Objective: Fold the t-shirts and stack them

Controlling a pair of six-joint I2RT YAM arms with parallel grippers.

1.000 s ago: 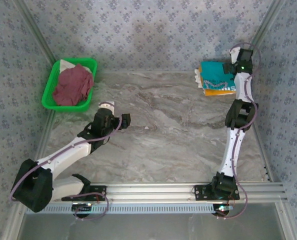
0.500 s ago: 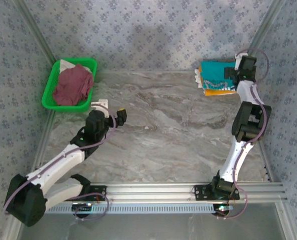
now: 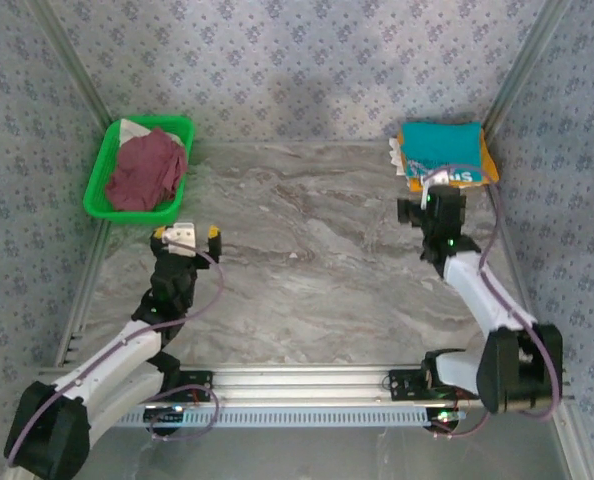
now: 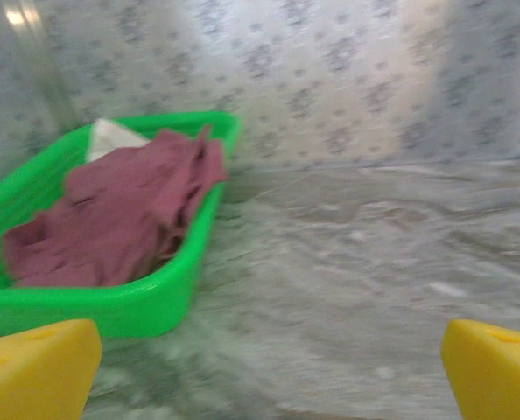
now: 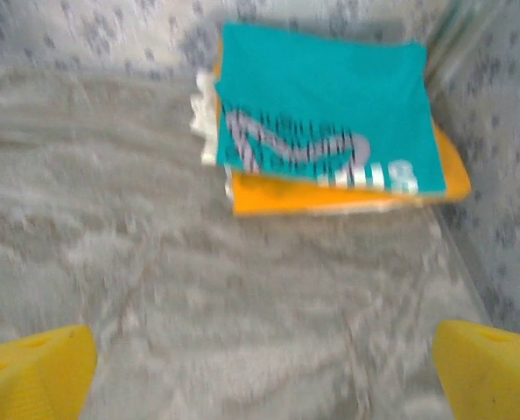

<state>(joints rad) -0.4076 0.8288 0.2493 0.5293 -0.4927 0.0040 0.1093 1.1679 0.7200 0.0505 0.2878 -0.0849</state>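
1. At far left of the grey marble-patterned table [image 3: 317, 270], a crumpled maroon cloth t-shirt [image 3: 147, 170] lay in a green plastic basket [image 3: 99, 195].
2. At far right, a folded teal t-shirt [image 3: 439, 145] with white print topped a folded orange-yellow t-shirt [image 5: 347, 199].
3. Left gripper [image 3: 186, 234] stood near the basket, jaws wide apart, empty.
4. Right gripper [image 3: 440, 196] stood near the teal t-shirt, jaws wide apart, empty.

This is looking like a robot test booth in a lab: a left arm [image 3: 117, 350] and a right arm [image 3: 482, 300] are sitting bolted to a metal rail [image 3: 307, 378] at the edge of a marble-patterned table [image 3: 317, 270], and flower-print walls [image 3: 297, 70] are closing it in.
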